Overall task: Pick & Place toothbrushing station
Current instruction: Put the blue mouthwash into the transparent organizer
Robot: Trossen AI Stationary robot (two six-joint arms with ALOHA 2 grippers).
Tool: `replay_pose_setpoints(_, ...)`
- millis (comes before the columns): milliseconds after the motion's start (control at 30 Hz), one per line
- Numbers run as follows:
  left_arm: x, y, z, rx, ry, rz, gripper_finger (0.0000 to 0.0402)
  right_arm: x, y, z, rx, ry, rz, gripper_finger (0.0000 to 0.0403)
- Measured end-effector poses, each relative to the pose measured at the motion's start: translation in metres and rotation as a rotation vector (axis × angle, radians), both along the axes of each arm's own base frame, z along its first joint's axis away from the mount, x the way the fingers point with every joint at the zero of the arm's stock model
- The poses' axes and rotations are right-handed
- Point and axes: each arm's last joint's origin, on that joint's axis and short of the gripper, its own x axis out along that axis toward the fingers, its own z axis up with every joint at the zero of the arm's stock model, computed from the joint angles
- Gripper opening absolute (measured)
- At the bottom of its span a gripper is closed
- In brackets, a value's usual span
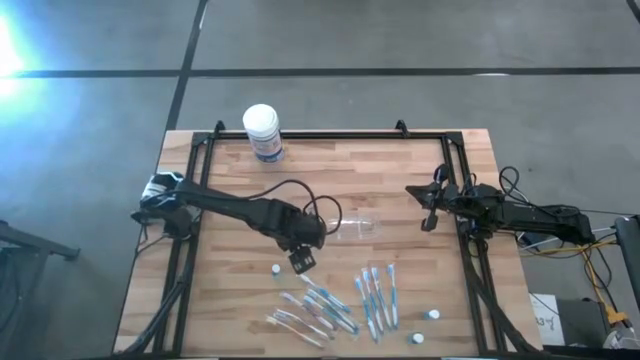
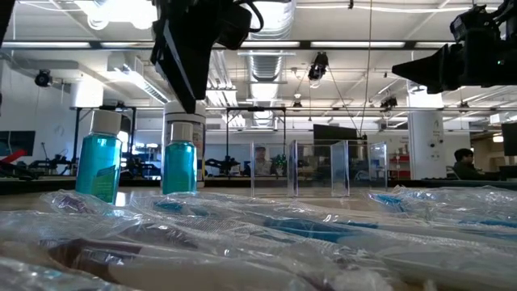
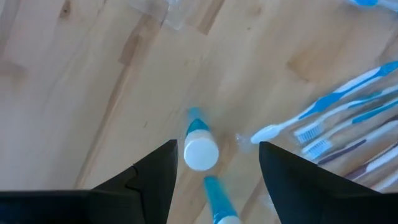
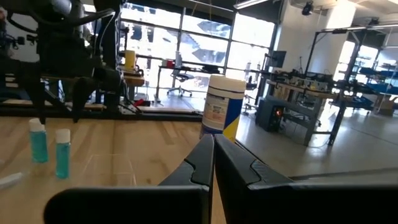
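Note:
The toothbrushing station, a small clear plastic holder, stands on its base at the table's middle; the low view shows it as see-through walls. My left gripper hangs open just near-left of it, pointing down over two small blue bottles with white caps. One cap shows between its fingers, lower down, and nothing is touched. The bottles stand upright. My right gripper waits shut and level at the table's right side, its fingers together.
A white round tub with a blue label stands at the far left. Wrapped toothbrushes lie spread along the near edge, with two more small bottles at the near right. A black frame runs round the table.

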Motion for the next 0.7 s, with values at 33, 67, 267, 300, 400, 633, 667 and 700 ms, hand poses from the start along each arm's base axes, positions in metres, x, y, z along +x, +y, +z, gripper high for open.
replay_pose_setpoints(33,0.001,0.000,-0.001,0.006,0.028,-0.001,0.0229,0.000,0.000,0.000,0.001,-0.001,-0.001,0.0008)
replay_pose_setpoints(67,0.002,0.000,-0.002,0.012,0.053,-0.001,0.0229,0.000,0.000,0.000,0.001,-0.001,-0.002,0.0008)
replay_pose_setpoints(267,0.009,-0.001,-0.006,0.031,0.083,-0.001,0.0229,0.000,0.000,0.000,0.005,-0.001,-0.014,0.0008)
replay_pose_setpoints(300,0.010,-0.002,-0.008,0.033,0.090,-0.003,0.0229,0.000,0.000,0.000,0.005,-0.001,-0.014,0.0008)
replay_pose_setpoints(400,0.010,-0.001,-0.010,0.040,0.102,-0.008,0.0229,0.000,0.000,0.000,0.005,-0.002,-0.015,0.0008)
replay_pose_setpoints(633,0.010,-0.002,-0.010,0.071,0.098,-0.032,0.0229,0.000,0.000,0.000,0.005,-0.001,-0.014,0.0008)
replay_pose_setpoints(667,0.009,-0.002,-0.011,0.072,0.100,-0.036,0.0229,0.000,0.000,0.000,0.005,-0.001,-0.014,0.0008)
replay_pose_setpoints(700,0.009,-0.002,-0.013,0.075,0.105,-0.044,0.0229,0.000,0.000,0.000,0.005,-0.001,-0.014,0.0008)
